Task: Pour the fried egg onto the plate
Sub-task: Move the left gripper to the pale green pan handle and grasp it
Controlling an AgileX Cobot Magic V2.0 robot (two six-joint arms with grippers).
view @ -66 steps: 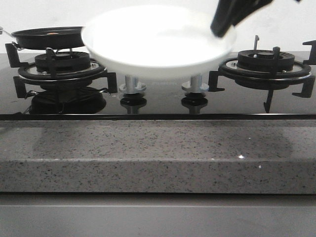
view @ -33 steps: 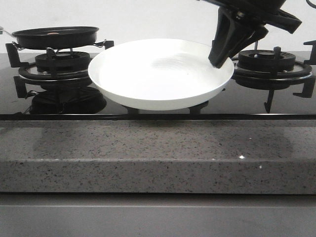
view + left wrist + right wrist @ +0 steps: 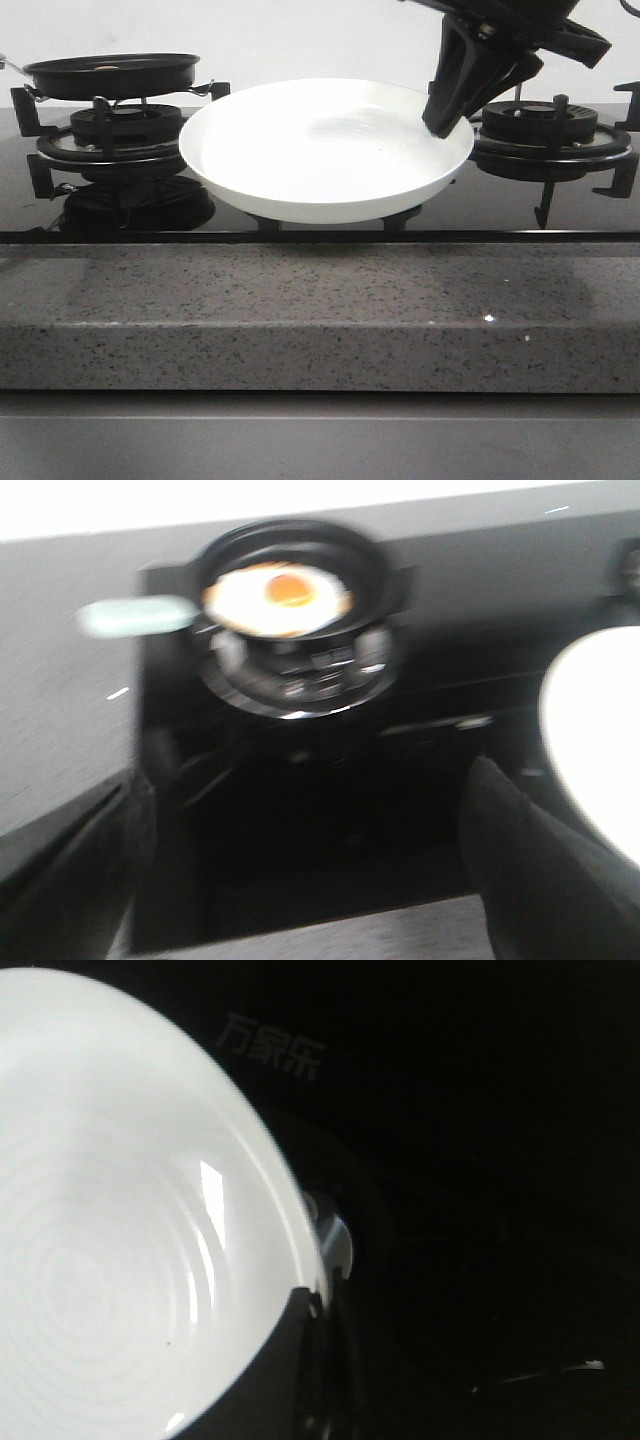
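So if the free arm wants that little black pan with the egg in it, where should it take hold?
By the pale handle, I'd guess. It sticks out sideways from the pan, away from the plate, so the left claw could come in from that outer side. The pan sits level on its burner with the egg loose inside, so keep it flat when lifting.

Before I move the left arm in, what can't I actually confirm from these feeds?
- Fried egg: front view shows only the pan's side and a bit of yolk; its rim hides the rest of the egg.
- Left gripper: absent from front view; left wrist view is motion-blurred, with only dark shapes at the frame edge.
- Right gripper grip on the plate: right wrist view is dark.
- Pan handle: a pale blur.
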